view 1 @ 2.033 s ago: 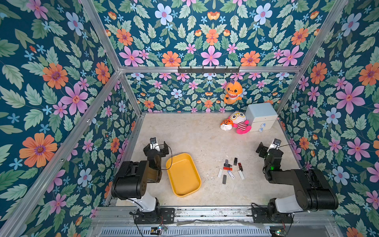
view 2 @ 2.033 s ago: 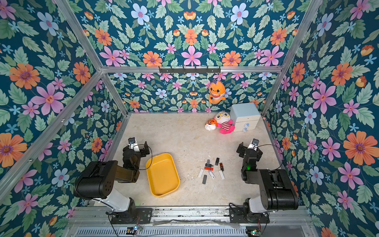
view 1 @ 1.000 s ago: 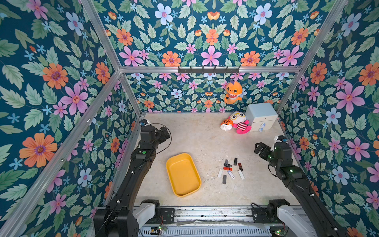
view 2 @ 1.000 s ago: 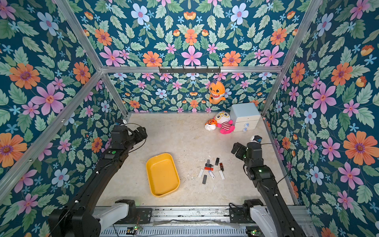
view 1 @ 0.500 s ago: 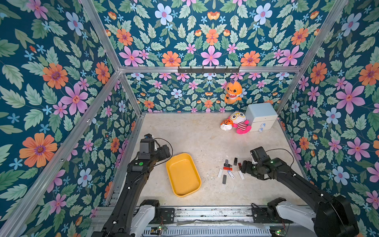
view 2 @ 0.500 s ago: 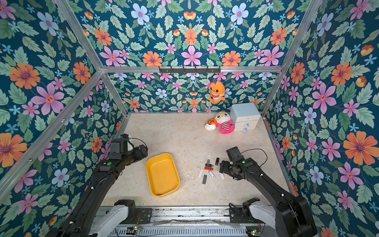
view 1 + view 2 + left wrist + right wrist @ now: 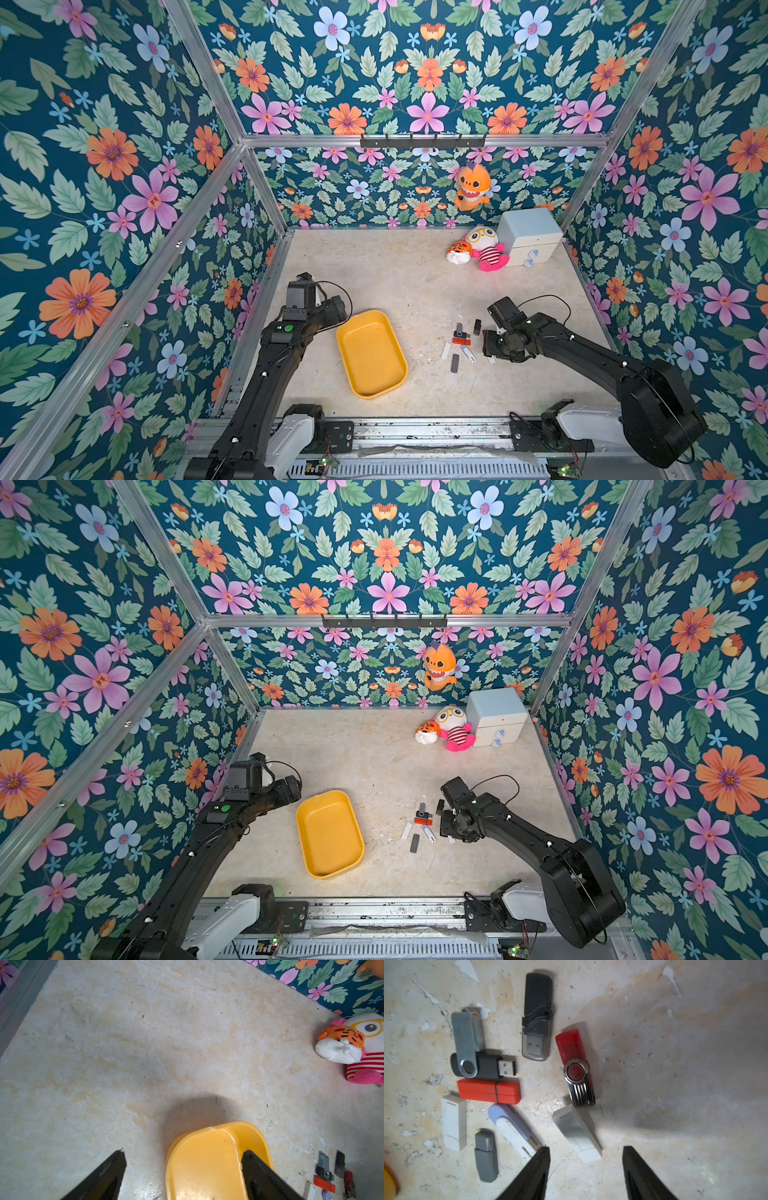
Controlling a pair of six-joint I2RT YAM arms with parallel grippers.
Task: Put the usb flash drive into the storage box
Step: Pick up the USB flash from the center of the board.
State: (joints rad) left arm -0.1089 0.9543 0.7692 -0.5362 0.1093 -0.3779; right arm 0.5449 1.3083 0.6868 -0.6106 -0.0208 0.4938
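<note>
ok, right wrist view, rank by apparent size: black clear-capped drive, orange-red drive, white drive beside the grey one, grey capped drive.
1. black clear-capped drive
2. orange-red drive and white drive beside the grey one: too alike to rank
3. grey capped drive, smallest by a little

Pale, scuffed table [image 7: 395, 282], with the yellow box [image 7: 371, 355] sitting flat on it near the front edge. Just off the box, toward the right arm's side, eight drives [image 7: 489, 1092] lie loose and close together: black, grey, orange, red, white, lilac. Well beyond the box, in the far corner on that same side, a tiger [image 7: 458, 252], a striped doll [image 7: 487, 251] and a cabinet [image 7: 528, 237] huddle together.
</note>
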